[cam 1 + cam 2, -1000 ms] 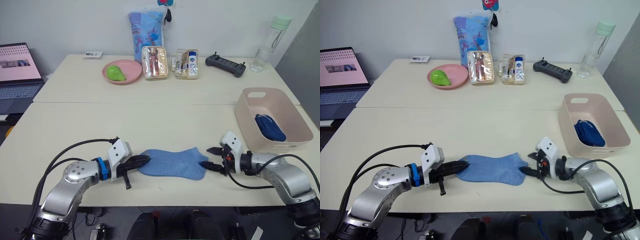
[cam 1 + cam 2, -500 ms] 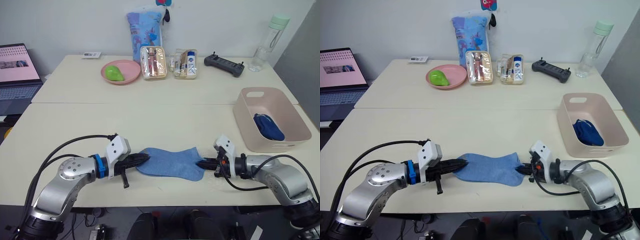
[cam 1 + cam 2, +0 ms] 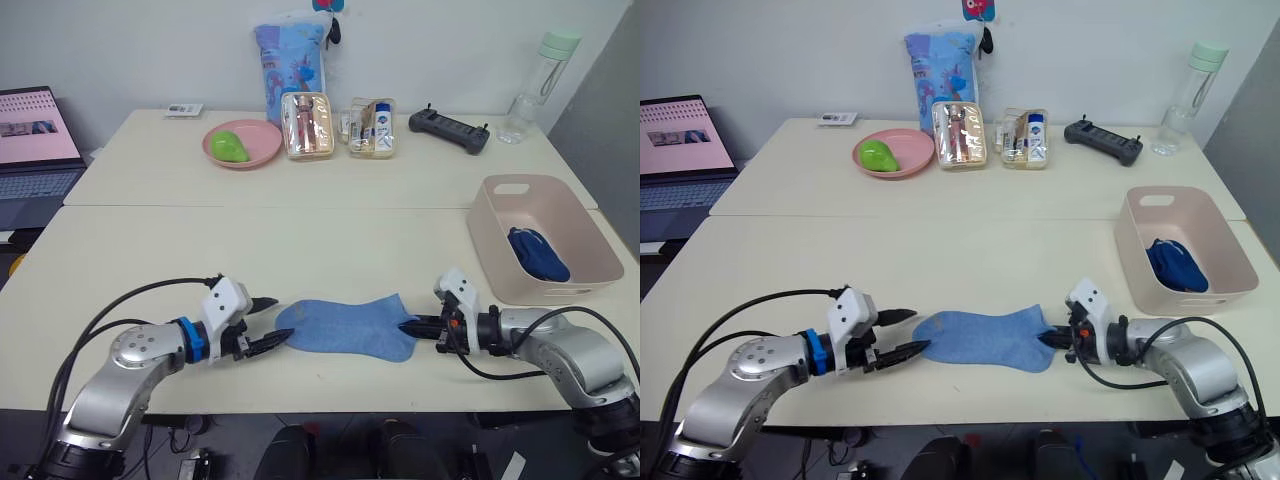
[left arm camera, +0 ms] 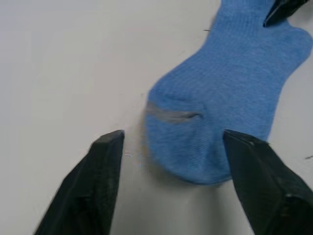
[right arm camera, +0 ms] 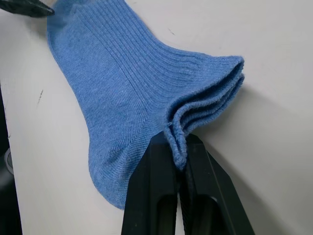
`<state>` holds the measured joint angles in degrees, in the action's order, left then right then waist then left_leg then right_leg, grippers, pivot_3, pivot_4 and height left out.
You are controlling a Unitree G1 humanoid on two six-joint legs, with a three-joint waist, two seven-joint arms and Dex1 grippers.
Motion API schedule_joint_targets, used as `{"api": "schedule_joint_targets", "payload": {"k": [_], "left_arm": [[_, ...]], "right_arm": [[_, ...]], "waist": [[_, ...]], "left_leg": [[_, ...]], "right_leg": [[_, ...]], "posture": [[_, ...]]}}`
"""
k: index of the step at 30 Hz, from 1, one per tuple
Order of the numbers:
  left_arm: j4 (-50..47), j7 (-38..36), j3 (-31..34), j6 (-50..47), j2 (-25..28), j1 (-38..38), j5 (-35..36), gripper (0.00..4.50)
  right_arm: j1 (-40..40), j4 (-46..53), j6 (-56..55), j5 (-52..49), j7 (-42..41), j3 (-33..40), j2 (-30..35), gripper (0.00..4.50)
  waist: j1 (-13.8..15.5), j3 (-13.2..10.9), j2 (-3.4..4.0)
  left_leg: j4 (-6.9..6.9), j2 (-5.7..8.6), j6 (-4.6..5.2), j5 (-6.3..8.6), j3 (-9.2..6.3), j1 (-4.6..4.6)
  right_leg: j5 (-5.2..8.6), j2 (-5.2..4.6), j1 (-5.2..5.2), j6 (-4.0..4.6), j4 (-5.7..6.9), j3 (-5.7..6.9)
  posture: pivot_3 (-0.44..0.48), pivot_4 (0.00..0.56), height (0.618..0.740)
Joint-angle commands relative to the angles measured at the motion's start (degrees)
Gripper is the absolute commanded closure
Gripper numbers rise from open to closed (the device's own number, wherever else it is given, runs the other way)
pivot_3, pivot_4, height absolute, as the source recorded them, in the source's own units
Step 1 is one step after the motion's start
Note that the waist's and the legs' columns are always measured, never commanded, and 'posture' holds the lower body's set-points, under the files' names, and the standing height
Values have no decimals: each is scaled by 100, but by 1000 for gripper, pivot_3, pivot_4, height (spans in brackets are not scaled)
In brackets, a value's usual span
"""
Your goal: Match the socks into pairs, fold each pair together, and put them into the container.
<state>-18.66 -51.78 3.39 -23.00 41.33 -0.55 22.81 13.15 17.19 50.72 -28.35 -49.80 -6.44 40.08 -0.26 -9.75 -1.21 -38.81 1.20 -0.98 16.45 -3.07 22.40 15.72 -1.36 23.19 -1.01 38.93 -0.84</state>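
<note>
At the 6 o'clock edge of the bench (image 3: 150, 250), the sky-blue socks (image 3: 345, 327) lie stacked flat, ribbed cuffs at 3 o'clock. The right hand (image 3: 415, 325) is pinching those cuffs; the left hand (image 3: 272, 322) is spread just off the toes. Folding looks underway: next, regrip the toes. The container (image 3: 492, 228) at 3 o'clock holds dark-blue socks (image 3: 540, 256).
</note>
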Motion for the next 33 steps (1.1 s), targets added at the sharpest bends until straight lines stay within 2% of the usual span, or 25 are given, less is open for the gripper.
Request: {"api": "schedule_joint_targets", "payload": {"k": [1,4,7,11,14,18,21,26,33], "left_arm": [[-437,108,102,-47,-93,365,229,158],[-543,-64,-316,-46,-152,735,172,158],[-29,-226,-1275,55,-520,1339,-300,712],[901,-247,-1988,370,-890,1745,-921,2023],[1185,-313,-2219,460,-1079,1844,-1057,2993],[1866,-279,-2458,728,-1488,2063,-1307,4368],[1976,-329,-2475,717,-1614,2084,-1346,4440],[1858,-414,-2447,640,-1515,1931,-1358,4440],[1576,-390,-2130,369,-1193,1745,-1273,4440]], "right_arm": [[284,-257,-251,-49,-361,177,206,4500],[468,-594,-456,-14,-752,162,424,4500],[615,-837,-622,7,-1105,85,565,4500],[703,-1053,-761,68,-1298,44,593,4500],[709,-1055,-750,6,-1414,73,589,4500],[874,-571,203,-873,-1461,366,433,4500],[1046,-181,781,-1393,-933,496,-63,4500],[1354,-29,1204,-1717,-159,446,-988,4500],[1360,-344,631,-988,-233,-540,-1124,4500]], "waist": [[0,0,0],[15,0,0],[22,-2,7],[15,-1,5],[-12,-1,6],[16,-1,7],[5,2,5],[8,3,7],[-13,5,9]], "left_leg": [[0,0,0,0,-1,-1],[-2,4,0,0,0,-1],[1,1,0,0,2,0],[-6,8,1,0,5,0],[-4,0,1,0,4,1],[-7,0,1,-1,1,2],[-9,1,1,-1,1,1],[-7,0,0,-1,-8,3],[-7,3,1,-1,-6,1]], "right_leg": [[0,0,-1,0,0,1],[0,0,-4,0,0,0],[1,1,0,-2,-2,-2],[-1,3,-4,-3,3,-4],[-1,9,2,-2,4,-5],[-1,8,0,-2,5,-3],[-2,7,-2,-2,5,-5],[-1,7,-1,-2,6,0],[-1,3,1,-2,6,0]], "posture": [[0,150,740],[0,150,740],[0,150,740],[0,150,740],[0,150,740],[0,150,740],[0,150,740],[0,150,740],[0,150,740]]}}
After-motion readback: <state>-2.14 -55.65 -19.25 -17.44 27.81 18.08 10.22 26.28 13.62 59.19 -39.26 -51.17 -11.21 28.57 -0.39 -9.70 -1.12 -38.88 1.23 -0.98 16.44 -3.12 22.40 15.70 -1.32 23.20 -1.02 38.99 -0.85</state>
